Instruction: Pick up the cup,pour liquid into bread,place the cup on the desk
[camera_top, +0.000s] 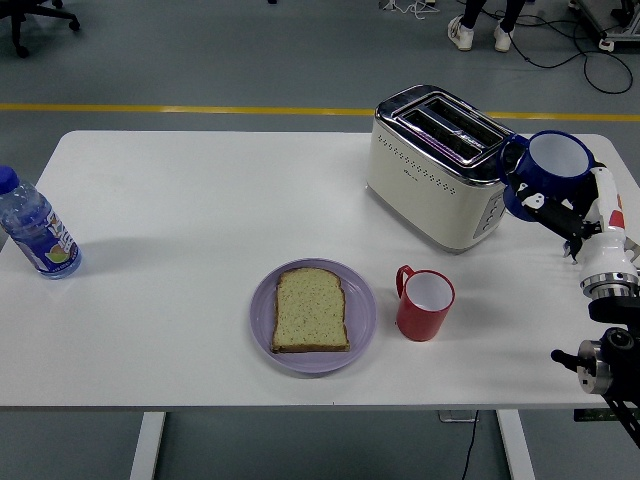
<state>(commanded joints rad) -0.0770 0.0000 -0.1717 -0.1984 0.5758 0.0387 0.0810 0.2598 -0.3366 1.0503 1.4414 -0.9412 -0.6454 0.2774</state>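
A blue cup (552, 170) with a white inside is held upright by my right hand (562, 205), to the right of the toaster and well above the table. The fingers are curled around its lower side. A slice of bread (310, 310) lies on a purple plate (365, 315) near the table's front middle. A red cup (424, 303) stands upright right of the plate. My left arm is not visible.
A cream and chrome toaster (435, 170) stands at the back right. A water bottle (35, 230) with a blue cap stands at the left edge. A person's feet (475, 35) show on the floor beyond the table.
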